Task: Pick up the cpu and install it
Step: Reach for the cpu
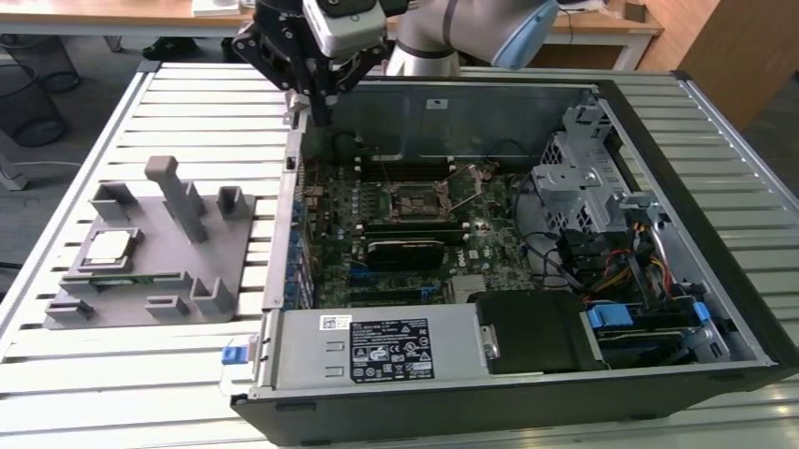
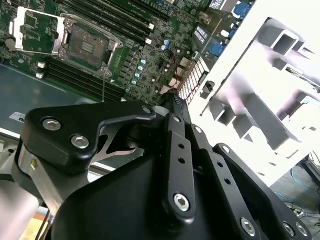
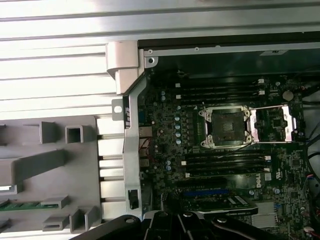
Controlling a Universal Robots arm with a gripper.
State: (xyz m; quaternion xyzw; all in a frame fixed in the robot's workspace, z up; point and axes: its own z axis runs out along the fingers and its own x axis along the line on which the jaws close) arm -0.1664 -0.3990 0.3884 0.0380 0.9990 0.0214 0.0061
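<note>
The cpu (image 1: 110,246), a small silvery square chip with a pale rim, lies in a recess of the grey tray (image 1: 187,281) at the exterior view's left. My gripper (image 1: 322,108) hangs above the far left corner of the open computer case (image 1: 699,187), well away from the cpu, its fingers drawn together to a point with nothing in them. In the second wrist view the gripper (image 2: 174,100) points down beside the motherboard. The black motherboard socket (image 1: 416,198) (image 2: 90,47) (image 3: 225,127) is bare, with its metal frame (image 3: 272,125) flipped open.
A green memory stick (image 1: 119,278) (image 3: 20,205) lies in the tray below the cpu, between low grey holders (image 1: 175,192). The case holds a power supply (image 1: 374,348), a drive cage (image 1: 581,178) and cable bundles (image 1: 612,271). Everything rests on a slatted metal table (image 1: 187,103).
</note>
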